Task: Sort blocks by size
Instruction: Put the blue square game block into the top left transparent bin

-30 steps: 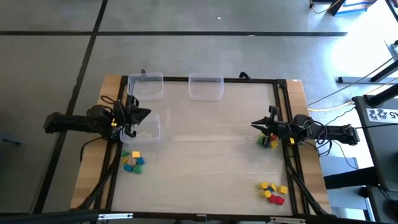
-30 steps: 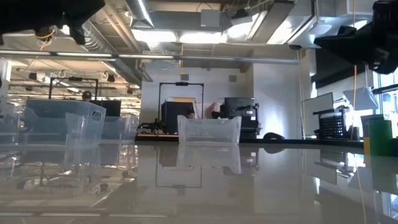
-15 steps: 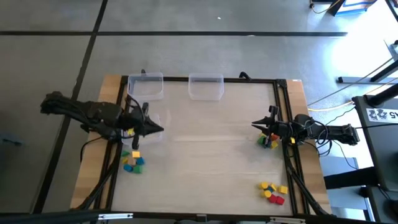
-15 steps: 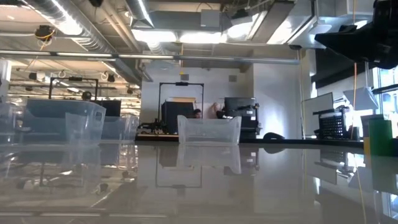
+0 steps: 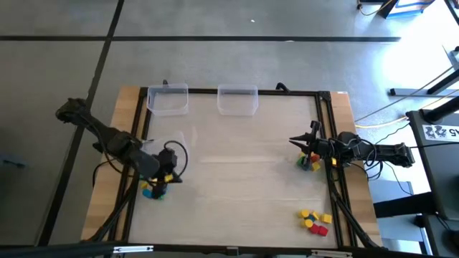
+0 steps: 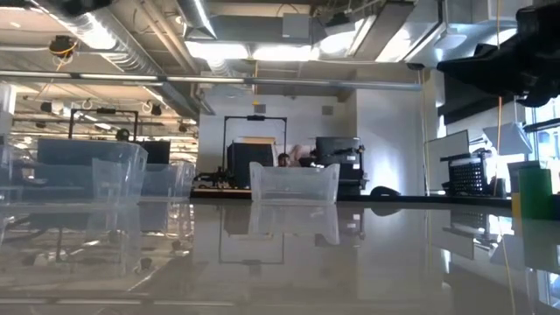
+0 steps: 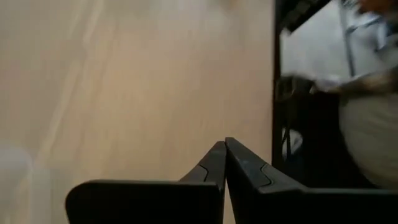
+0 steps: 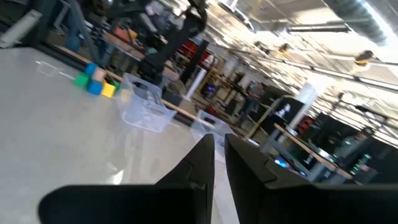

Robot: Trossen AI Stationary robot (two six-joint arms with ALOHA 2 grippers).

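Observation:
Small coloured blocks lie on the table in three clusters. One is at the near left (image 5: 151,190), one at the right edge under my right arm (image 5: 309,163), and one at the near right (image 5: 314,221). My left gripper (image 5: 167,182) is shut and empty, right beside the near-left cluster and tipped toward the table; its fingertips meet in the left wrist view (image 7: 224,143). My right gripper (image 5: 295,141) waits above the table by the right cluster, its fingers a narrow gap apart (image 8: 217,142). The near-left cluster also shows in the right wrist view (image 8: 94,79).
Two clear plastic bins (image 5: 167,99) (image 5: 237,100) stand at the far edge, and a third (image 5: 174,141) stands at the left, just beyond my left gripper. The middle bin shows in the low view (image 6: 294,183). A black frame (image 5: 324,115) runs around the table.
My left gripper has swung from above the left clear bin toward the table's near edge, ending beside the near-left block cluster and tipped downward. It has left the top of the low view.

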